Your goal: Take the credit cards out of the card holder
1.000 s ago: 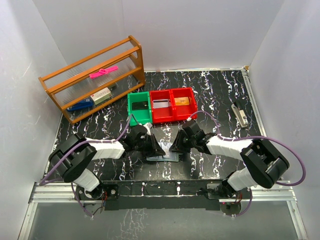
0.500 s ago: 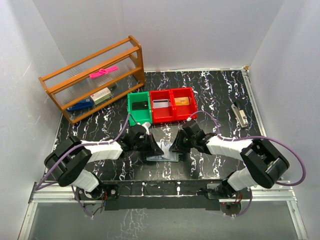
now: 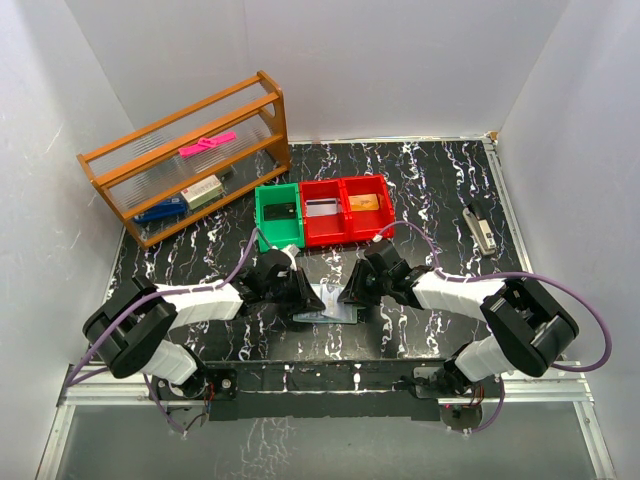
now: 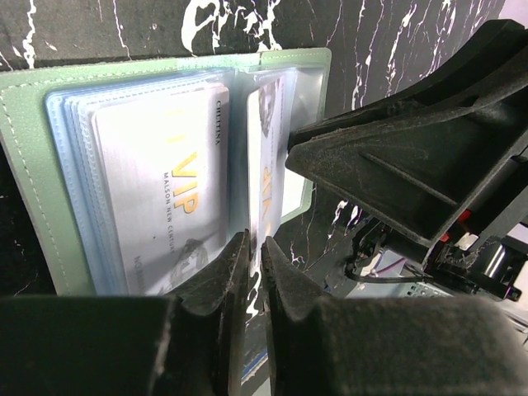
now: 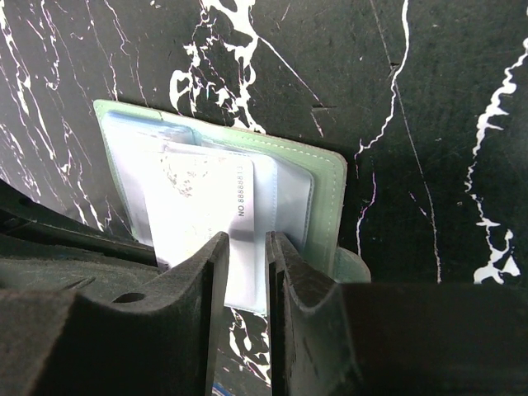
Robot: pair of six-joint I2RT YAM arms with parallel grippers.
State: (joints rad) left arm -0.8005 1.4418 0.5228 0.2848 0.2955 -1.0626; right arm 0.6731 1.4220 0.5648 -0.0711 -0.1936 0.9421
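We see two arms with white link shells and black rounded joint housings, the left arm [image 3: 190, 300] at seven o'clock, the right arm [image 3: 470, 295] at five o'clock. A purple cable [image 3: 590, 300] loops along each. Both black matte wedge-shaped grippers, left [image 4: 247, 272] and right [image 5: 247, 264], look coarse-textured.

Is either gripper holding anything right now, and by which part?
The left gripper pinches the near edge of a credit card in the card holder. The right gripper holds nothing.
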